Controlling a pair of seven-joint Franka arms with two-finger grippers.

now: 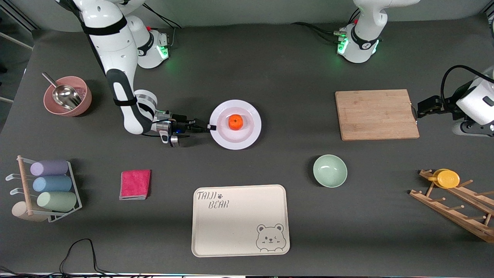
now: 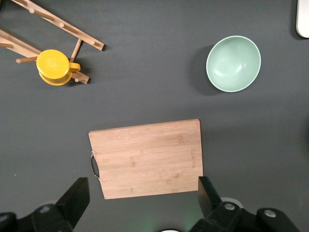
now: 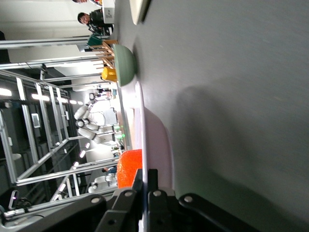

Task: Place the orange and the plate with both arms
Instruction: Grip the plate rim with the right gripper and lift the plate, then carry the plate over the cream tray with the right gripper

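The plate (image 1: 236, 124) is seen in the front view near the middle of the table (image 1: 270, 69), with the orange (image 1: 235, 122) resting in its centre. The right gripper (image 1: 209, 127) is laid low at the plate's rim on the side toward the right arm's end, its fingers pinched on that rim. This grip is confirmed in the right wrist view, where the thin edge of the plate (image 3: 143, 145) is seen side-on between the closed fingers (image 3: 155, 186), and the orange (image 3: 129, 167) is shown rising above the rim. That view also takes in the room: metal framing, bright ceiling lights, another white robot and a person seated in the distance, none of which is given by the front view. The left gripper (image 1: 420, 108) is held in the air at the edge of the cutting board (image 1: 376, 114), toward the left arm's end of the table, and the left arm is waiting. In the left wrist view its fingers (image 2: 77, 195) are shown spread wide with nothing between them, above the board (image 2: 147, 158), with the green bowl (image 2: 233, 63) and the yellow cup (image 2: 54, 67) on the wooden rack (image 2: 58, 24) seen below. The table is covered in a dark grey matte sheet. Nearer the front camera lie the bear tray (image 1: 239, 220), a pink cloth (image 1: 135, 184) and a rack of pastel cups (image 1: 52, 183); a pink bowl (image 1: 67, 96) holding a metal scoop (image 1: 63, 94) stands toward the right arm's end.
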